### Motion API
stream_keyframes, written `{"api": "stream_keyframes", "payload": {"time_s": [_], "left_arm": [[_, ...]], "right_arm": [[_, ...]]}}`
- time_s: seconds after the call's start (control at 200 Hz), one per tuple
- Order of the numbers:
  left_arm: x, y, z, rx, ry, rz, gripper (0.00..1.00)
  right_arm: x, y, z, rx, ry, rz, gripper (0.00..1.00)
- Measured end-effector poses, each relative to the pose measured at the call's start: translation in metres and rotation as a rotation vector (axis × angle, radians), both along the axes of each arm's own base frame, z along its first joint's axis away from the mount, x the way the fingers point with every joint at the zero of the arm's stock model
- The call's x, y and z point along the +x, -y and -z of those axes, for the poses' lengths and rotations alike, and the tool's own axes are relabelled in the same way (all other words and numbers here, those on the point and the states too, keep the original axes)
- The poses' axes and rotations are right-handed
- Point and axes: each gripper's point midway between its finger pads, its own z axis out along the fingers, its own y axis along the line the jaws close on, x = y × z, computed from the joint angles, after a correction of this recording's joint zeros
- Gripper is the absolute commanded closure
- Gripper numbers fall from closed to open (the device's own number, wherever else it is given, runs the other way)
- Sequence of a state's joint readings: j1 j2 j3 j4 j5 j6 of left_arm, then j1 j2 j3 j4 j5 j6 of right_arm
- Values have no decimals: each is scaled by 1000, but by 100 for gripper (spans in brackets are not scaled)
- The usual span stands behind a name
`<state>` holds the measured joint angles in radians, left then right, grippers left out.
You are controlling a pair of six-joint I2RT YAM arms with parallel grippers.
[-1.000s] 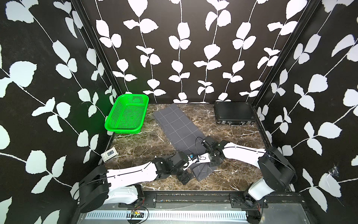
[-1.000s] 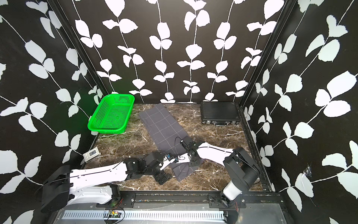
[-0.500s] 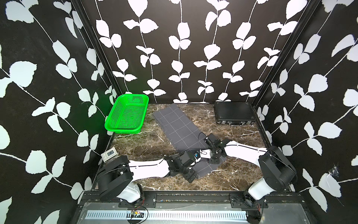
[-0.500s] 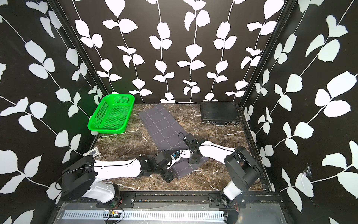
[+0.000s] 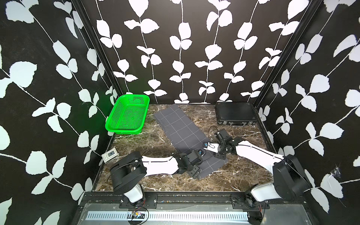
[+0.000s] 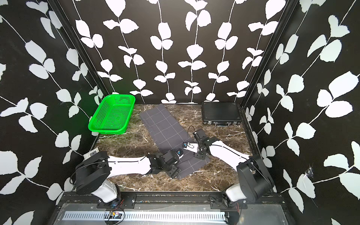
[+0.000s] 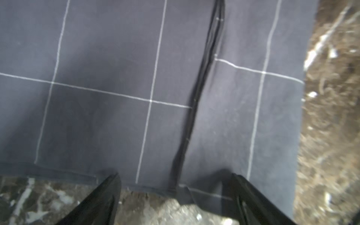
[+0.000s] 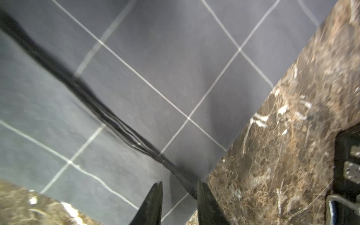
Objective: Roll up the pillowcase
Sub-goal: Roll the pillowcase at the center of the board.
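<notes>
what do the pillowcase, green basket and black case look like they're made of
Pillowcase: soft cloth, matte charcoal; it lies limp with a folded edge. Green basket: glossy moulded plastic, probably, given its perforated walls. Black case: rigid, ribbed lid, silvery metal-looking latches; plastic or aluminium shell, cannot tell.

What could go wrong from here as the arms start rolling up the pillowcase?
1. The pillowcase has overlapping flaps meeting at a dark fold line; the open left gripper straddles it at the near hem and might lift only one flap, starting a lopsided roll.
2. The right gripper, jaws only narrowly apart at the cloth's edge, may catch too little fabric and slip off.
</notes>
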<state>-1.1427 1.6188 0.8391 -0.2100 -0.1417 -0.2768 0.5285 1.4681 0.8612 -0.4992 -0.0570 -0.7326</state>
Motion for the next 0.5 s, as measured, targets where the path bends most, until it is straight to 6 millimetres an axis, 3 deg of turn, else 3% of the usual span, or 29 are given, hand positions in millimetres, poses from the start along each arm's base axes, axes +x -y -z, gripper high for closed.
{"api": "stream_keyframes", "payload": {"time_s": [0.235,0.375,0.5], "left_arm": [[4,1,-1,45,32,37,11],[-2,-1,-3,98,66,102,8],[-15,8,-22,106,133,205,7]], "right_arm": [[7,5,35,-61,-53,13,68],[14,5,33,-49,-35,24,68],[18,10,30,-23,-39,70,65]]}}
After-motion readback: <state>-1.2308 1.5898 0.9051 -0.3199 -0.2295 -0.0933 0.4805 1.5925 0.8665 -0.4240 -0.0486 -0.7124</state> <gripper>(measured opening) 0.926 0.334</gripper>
